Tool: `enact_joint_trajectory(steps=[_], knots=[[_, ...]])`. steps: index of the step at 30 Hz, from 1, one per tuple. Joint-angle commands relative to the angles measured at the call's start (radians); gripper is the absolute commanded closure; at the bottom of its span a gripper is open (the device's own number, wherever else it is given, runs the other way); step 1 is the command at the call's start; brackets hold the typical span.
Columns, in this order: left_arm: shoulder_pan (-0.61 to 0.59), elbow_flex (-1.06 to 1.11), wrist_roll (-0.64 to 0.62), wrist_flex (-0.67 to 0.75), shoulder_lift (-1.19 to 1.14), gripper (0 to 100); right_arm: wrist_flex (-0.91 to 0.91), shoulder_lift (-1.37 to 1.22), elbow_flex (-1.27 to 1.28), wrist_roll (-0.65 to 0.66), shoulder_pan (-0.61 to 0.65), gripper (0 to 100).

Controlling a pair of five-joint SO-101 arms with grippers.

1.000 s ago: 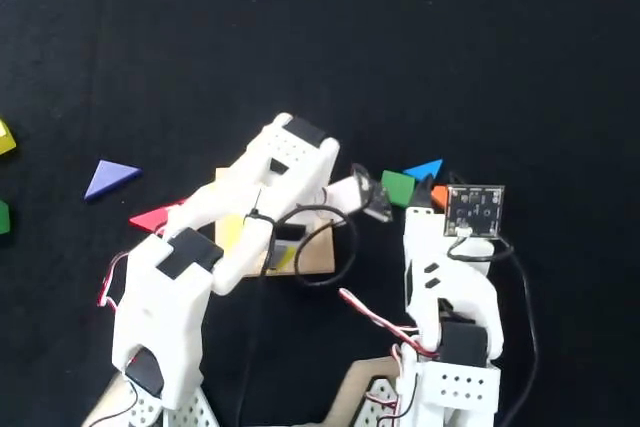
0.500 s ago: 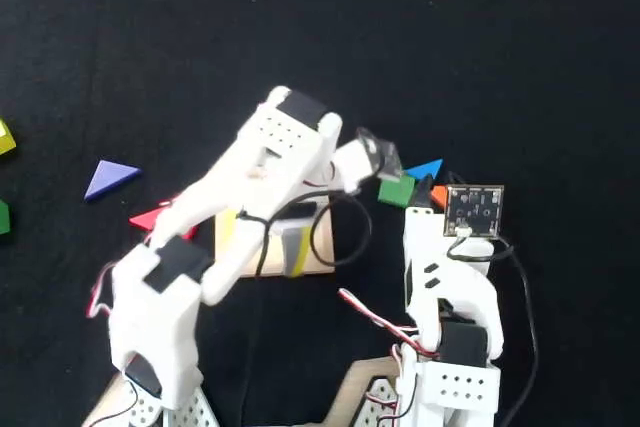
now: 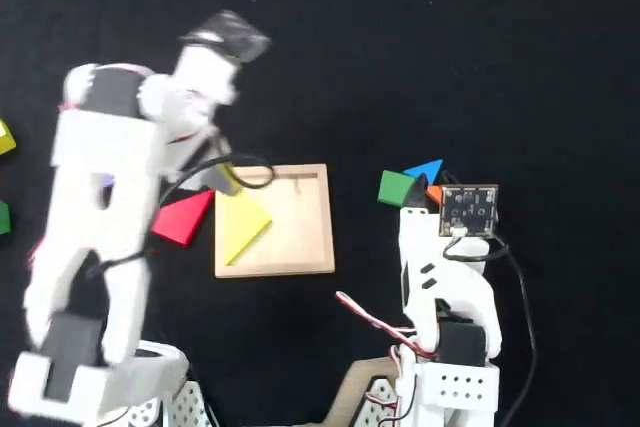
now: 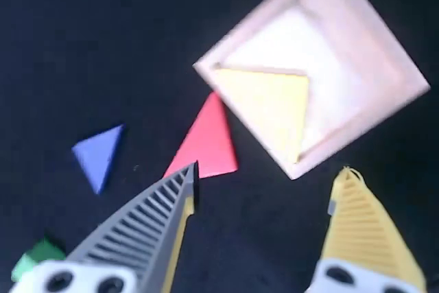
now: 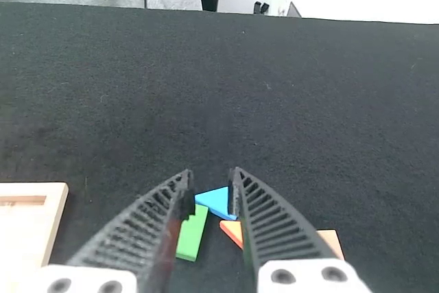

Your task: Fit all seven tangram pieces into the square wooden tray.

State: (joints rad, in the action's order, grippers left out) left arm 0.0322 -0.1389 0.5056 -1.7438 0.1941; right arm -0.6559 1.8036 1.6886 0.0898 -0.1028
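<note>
**Desk:** State of the left fingers?

**Operator:** I have the left fingers (image 4: 154,214) raised over the table (image 3: 480,67), spread wide and holding nothing. The red triangle (image 4: 206,145) lies below them, just past the grey finger's tip, so it sits to that finger's side of the gap. Its point seems to touch the tray (image 4: 384,56). Its length runs along the fingers' reach, not across the gap. I judge the gap must be centred over it, and the wrist likely turned, before any descent.

**Desk:** Tray contents?

**Operator:** I see one piece seated, the yellow triangle (image 4: 271,104), farther out beyond the gap.

**Desk:** Right side?

**Operator:** The right fingers (image 5: 171,211) sit low with only a narrow gap between them, gripping nothing. The blue triangle (image 5: 214,200) lies just past their tips, with the green square (image 5: 191,232) beside it. For the red triangle, the left arm is nearer.
</note>
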Motion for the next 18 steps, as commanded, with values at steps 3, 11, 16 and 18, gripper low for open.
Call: enact_joint_trajectory(steps=[3, 11, 16, 18], knots=[[-0.202, 0.136, -0.123, 0.097, 0.161, 69, 0.023, 0.082, -0.004, 0.008, 0.012, 90.3], [-0.262, 0.527, -0.186, 0.359, 0.209, 69, 0.021, 0.082, -0.004, 0.008, 0.014, 90.3], [-0.282, 0.624, 0.348, 0.509, 0.198, 69, 0.009, 0.082, -0.004, 0.009, 0.014, 90.0], [-0.272, 0.665, 0.548, 0.512, 0.198, 69, 0.009, 0.082, -0.004, 0.037, 0.018, 90.0]])
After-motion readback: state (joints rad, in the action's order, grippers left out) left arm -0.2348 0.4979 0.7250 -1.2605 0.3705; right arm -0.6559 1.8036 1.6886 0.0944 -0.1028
